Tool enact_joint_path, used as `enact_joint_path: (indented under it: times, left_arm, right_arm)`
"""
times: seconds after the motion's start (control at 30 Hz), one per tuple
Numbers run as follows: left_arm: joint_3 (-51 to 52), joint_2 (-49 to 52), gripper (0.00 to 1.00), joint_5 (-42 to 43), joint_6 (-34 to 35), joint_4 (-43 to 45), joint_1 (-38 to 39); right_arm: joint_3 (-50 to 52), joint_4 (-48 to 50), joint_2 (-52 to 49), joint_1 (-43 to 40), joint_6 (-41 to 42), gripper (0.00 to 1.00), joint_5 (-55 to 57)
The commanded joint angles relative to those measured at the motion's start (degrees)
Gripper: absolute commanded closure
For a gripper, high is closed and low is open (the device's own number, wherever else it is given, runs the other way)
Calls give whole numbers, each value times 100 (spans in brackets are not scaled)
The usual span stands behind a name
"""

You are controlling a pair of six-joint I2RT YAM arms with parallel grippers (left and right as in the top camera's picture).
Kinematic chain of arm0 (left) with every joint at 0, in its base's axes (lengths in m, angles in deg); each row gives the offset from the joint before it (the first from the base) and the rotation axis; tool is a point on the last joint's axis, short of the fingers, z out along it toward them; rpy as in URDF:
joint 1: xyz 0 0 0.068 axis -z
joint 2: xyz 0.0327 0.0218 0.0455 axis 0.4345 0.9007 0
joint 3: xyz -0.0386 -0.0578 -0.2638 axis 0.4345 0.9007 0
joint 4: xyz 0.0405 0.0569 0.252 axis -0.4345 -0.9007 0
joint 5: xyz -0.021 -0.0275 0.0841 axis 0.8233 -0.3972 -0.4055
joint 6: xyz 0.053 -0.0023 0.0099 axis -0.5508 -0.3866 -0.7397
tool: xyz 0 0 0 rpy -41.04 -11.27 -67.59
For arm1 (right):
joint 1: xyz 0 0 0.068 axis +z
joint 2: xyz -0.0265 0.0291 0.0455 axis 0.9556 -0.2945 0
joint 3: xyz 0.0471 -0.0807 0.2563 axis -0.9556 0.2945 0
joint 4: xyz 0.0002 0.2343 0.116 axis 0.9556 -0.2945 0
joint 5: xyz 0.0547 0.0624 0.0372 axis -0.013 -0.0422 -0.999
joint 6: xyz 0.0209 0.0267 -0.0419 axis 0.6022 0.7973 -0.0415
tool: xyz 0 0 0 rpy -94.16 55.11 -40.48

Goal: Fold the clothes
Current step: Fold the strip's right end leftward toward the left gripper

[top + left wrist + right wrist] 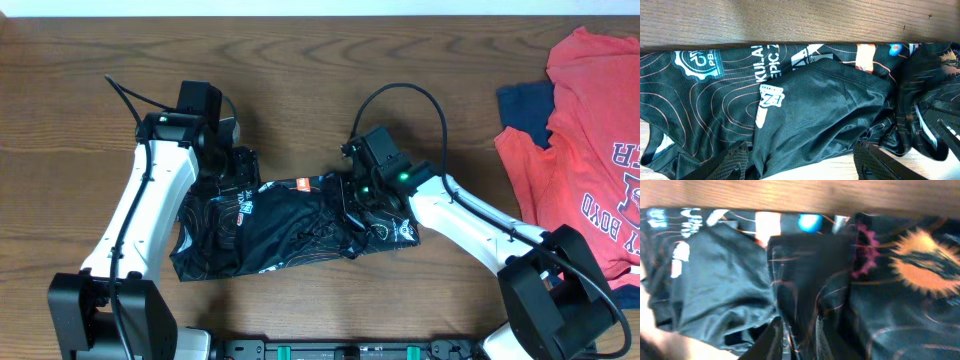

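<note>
Item under inspection: black shirt [270, 225] with fine orange contour lines. It lies crumpled and partly folded on the wooden surface [300, 60], between my two arms.

Left hand [805, 160]: positioned over the shirt's left part, fingers [735, 160] spread wide with nothing held between them.

Right hand [797, 340]: at the shirt's right part, fingers close together with a raised ridge of black cloth between them. The view is blurred, so I cannot tell whether the cloth is gripped.

Legible markings, left wrist view: white lettering [765, 57] partly covered, reading "KULA" over "EPIC 2". There is also a white gear-shaped badge [695, 62], its text unreadable, and an orange tag [865, 57].

Right wrist view: blue round logo [810, 222], magenta gear outline [865, 250], orange sunburst [925, 265]. No text is readable.

Well apart at the surface's right edge lies a red shirt [590, 150] with white lettering, "BOYD" readable.
</note>
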State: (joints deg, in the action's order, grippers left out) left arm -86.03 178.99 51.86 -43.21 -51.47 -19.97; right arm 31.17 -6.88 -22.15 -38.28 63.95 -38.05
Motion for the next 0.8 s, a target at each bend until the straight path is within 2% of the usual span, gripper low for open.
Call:
enact_joint_path:
  times: [0.0,0.13,0.27,0.37,0.5,0.57,0.67,0.77]
  left_arm:
    - [24,-15,31,-55,33,-35,-20]
    - [24,-13,31,-55,33,-35,-20]
    - [24,-13,31,-55,31,-35,-20]
    - [24,-15,30,-55,31,-35,-20]
    - [24,-13,30,-55,33,-61,-20]
    - [24,-15,30,-55,33,-101,-20]
    - [24,-13,30,-55,33,-122,-20]
    - [24,-13,30,-55,33,-120,-20]
  right_arm:
    - [-83,59,-28,74,17,78,-313]
    - [-83,-52,-28,59,-31,77,-188]
    - [-83,-334,-28,57,-28,79,483]
    - [-83,-566,-28,52,-26,84,988]
    - [-83,-1088,-28,50,-28,84,1615]
    - [-83,-1224,-28,48,-273,84,1482]
    - [-83,-1185,-28,70,-918,77,592]
    - [-83,-1169,-28,146,-951,76,168]
